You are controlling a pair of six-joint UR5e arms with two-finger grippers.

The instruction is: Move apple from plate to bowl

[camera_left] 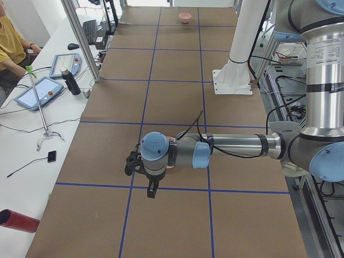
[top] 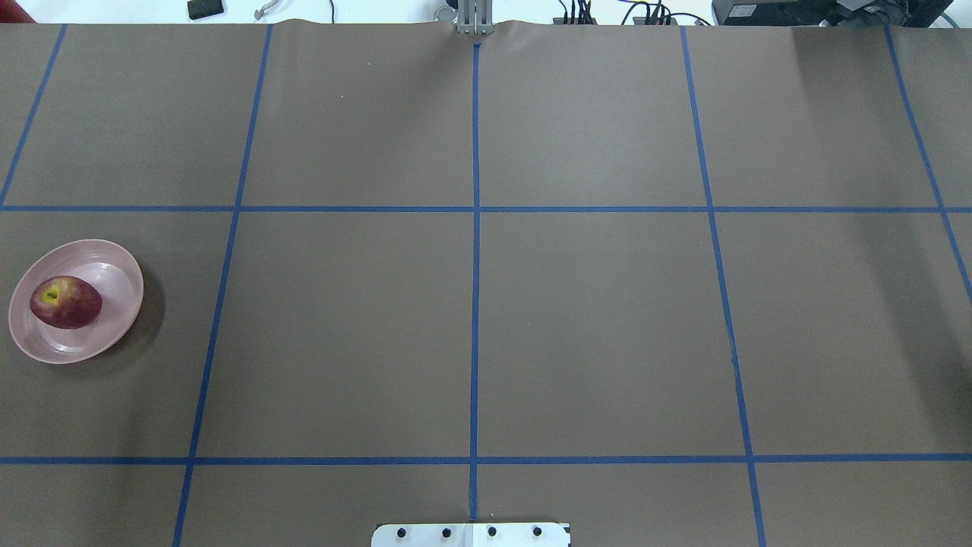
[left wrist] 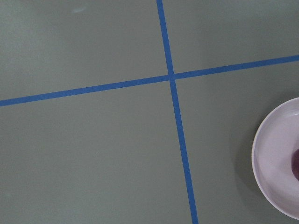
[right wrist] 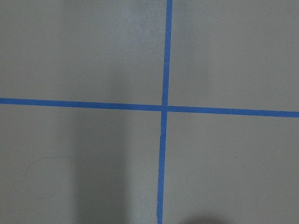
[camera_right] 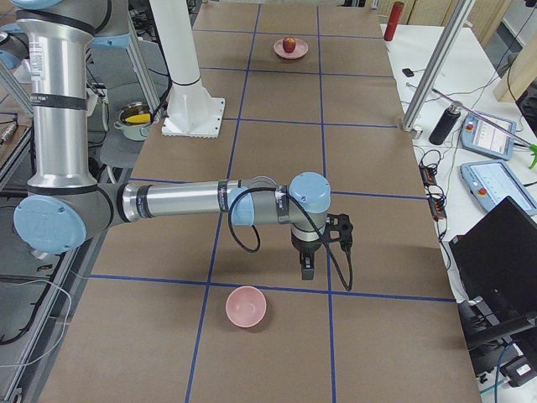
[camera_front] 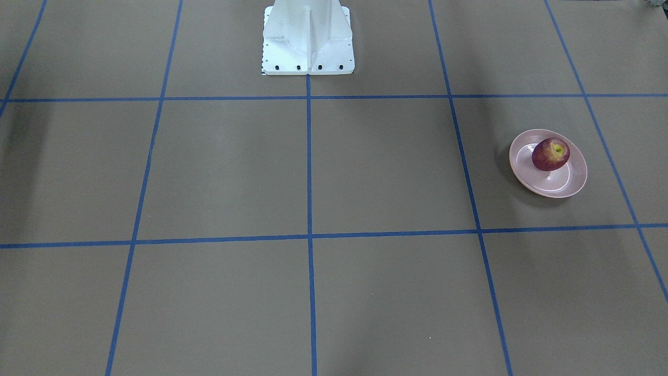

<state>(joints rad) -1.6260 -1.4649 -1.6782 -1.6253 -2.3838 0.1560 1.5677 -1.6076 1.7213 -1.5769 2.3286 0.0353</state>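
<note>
The dark-red apple (camera_front: 550, 154) lies on the pale-pink plate (camera_front: 566, 183) at the table's end on my left side; both also show in the overhead view, the apple (top: 66, 301) on the plate (top: 114, 266). The left wrist view catches the plate's rim (left wrist: 271, 158) at its right edge. The small pink bowl (camera_right: 246, 306) stands at the table's other end, near my right gripper (camera_right: 306, 269), which hangs above the table beside it. My left gripper (camera_left: 152, 189) hangs above the table near the plate, which the arm mostly hides there. I cannot tell whether either gripper is open or shut.
The white robot pedestal (camera_front: 308, 36) stands at the table's middle back. Blue tape lines grid the brown table. Beyond the far edge a side bench holds tablets (camera_left: 40, 91), a dark bottle (camera_left: 71, 81) and a laptop (camera_right: 499, 252). A metal post (camera_left: 80, 37) rises at the table's edge.
</note>
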